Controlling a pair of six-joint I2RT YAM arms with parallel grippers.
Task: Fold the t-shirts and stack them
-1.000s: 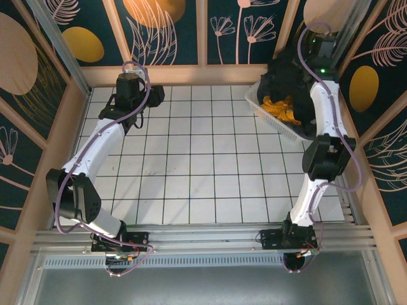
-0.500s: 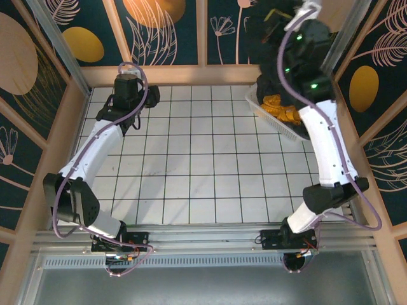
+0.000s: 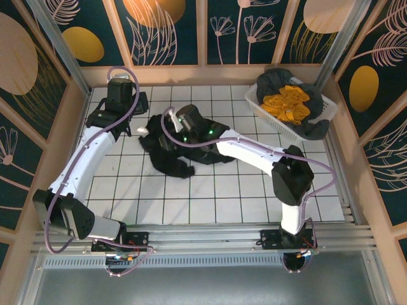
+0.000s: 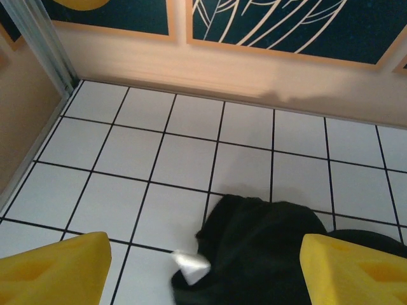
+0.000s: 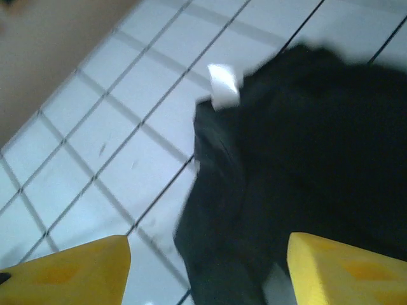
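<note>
Half a second ago the right arm held the black t-shirt [image 3: 172, 155] up above the white basket [image 3: 264, 112]. Now this shirt lies crumpled on the tiled table [image 3: 241, 190], left of the middle, its white label [image 5: 224, 84] showing. The right gripper [image 5: 208, 238] hangs over it with fingers wide apart. The left gripper [image 4: 205, 238], just beside the shirt, is also spread and empty. The mustard-yellow t-shirt [image 3: 289, 101] and dark grey t-shirt [image 3: 318, 127] stay in the basket
</note>
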